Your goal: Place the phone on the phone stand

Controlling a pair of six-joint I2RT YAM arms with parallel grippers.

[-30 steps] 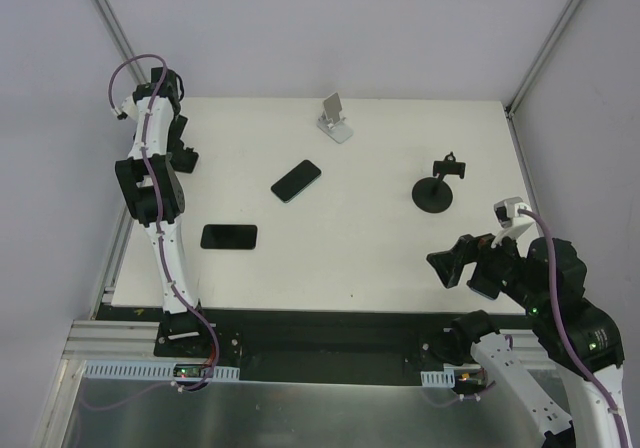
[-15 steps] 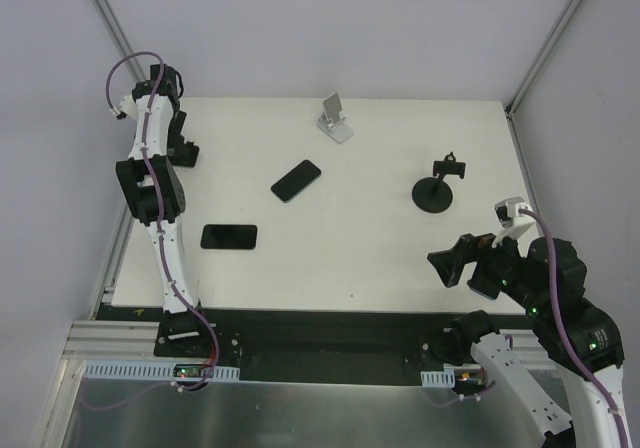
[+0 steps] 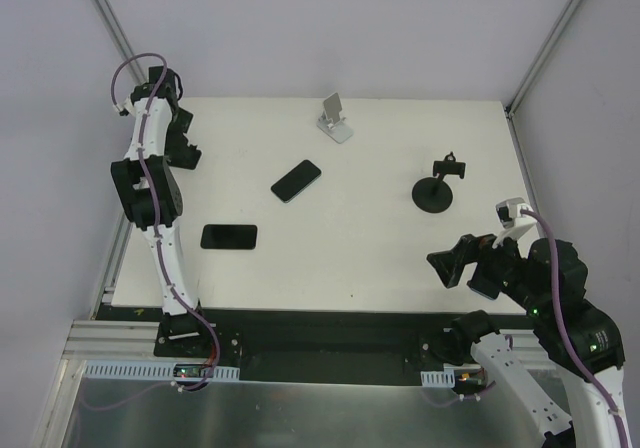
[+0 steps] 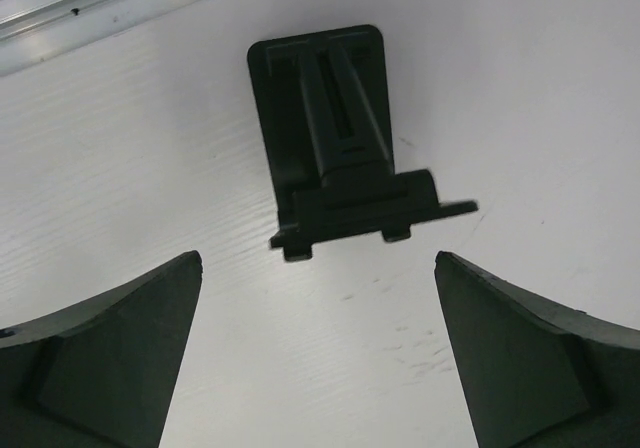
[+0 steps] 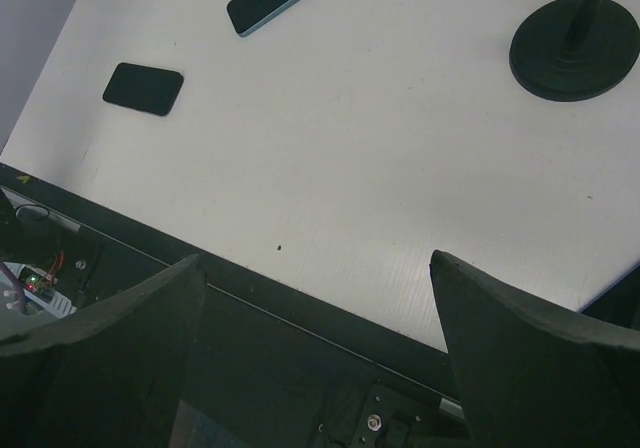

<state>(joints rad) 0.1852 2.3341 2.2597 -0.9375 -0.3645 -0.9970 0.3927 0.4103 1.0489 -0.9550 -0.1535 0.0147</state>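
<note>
Nearest to us, the right claw [image 5: 315, 263] hung above the front part of the bench [image 3: 350, 263], its jaws spread wide with nothing between them. Ahead of it and well off to its left, a black phone [image 3: 228, 237] lay flat on the bench. A blue-edged phone [image 3: 296, 180] lay flat further ahead, apart from the first. Almost straight ahead of the right claw, and closer to it than either phone, stood a round-footed holder [image 3: 437, 190].

Farther back on the other side, the left claw [image 4: 315, 268] pointed down at the bench, its jaws just as wide and holding nothing. A small black stand [image 4: 335, 148] sat just ahead of its fingertips, untouched by them. Farthest of all, well to the right of the left claw, a white stand [image 3: 336, 118] stood near the back edge.

We judged the task barely begun: neither phone had been picked up, and no stand carried one. All of it was left: take a phone, carry it over and seat it on a stand. Nothing lay between the phones and the stands, so we saw no obstacle. The one awkward matter, we thought, was that both phones lay flat, giving the jaws little edge to catch.
</note>
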